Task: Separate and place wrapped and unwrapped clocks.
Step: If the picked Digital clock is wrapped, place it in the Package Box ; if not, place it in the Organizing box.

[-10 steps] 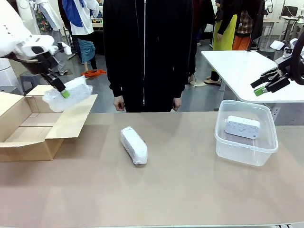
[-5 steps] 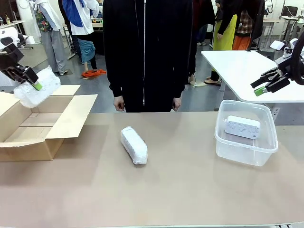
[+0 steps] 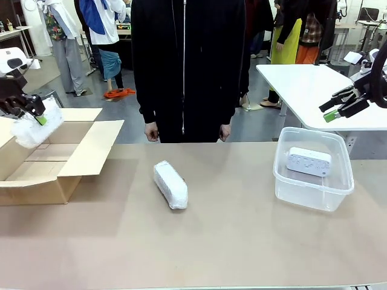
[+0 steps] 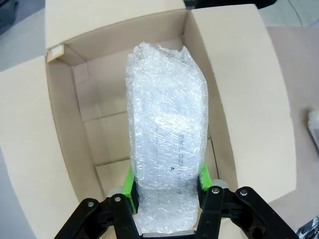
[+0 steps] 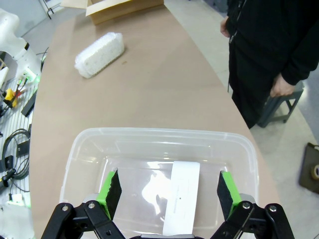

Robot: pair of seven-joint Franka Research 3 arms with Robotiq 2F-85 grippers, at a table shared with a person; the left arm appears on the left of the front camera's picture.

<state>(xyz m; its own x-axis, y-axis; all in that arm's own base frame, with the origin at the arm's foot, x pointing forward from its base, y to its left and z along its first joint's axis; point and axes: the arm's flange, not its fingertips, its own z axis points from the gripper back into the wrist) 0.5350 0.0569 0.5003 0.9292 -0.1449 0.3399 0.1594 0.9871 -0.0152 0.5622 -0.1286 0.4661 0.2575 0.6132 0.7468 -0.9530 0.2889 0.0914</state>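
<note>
Now the left gripper [image 4: 167, 182] has swung its wrapped clock [image 4: 167, 124] farther toward the robot's left over the last second. It has gone from above the cardboard box's [image 3: 30, 192] open flap [image 3: 91, 154] to a spot over the box's left side. The wrist view looks straight down into the open box, so I judge that letting go into it is the step in hand. The green pads [image 4: 130, 185] are clamped on the bundle's sides. The bundle is an oblong in crinkly bubble wrap, with faint print showing through.

Mid-table lies the second wrapped clock [image 3: 170, 184], not yet sorted. Farther right, the bare white clock [image 3: 309, 161], with its small buttons, rests in the clear tub [image 3: 314, 194]. The right gripper [image 3: 331, 110] hangs above it, jaws wide apart, holding nothing. At the far edge stands a person [image 3: 184, 66], hands down.
</note>
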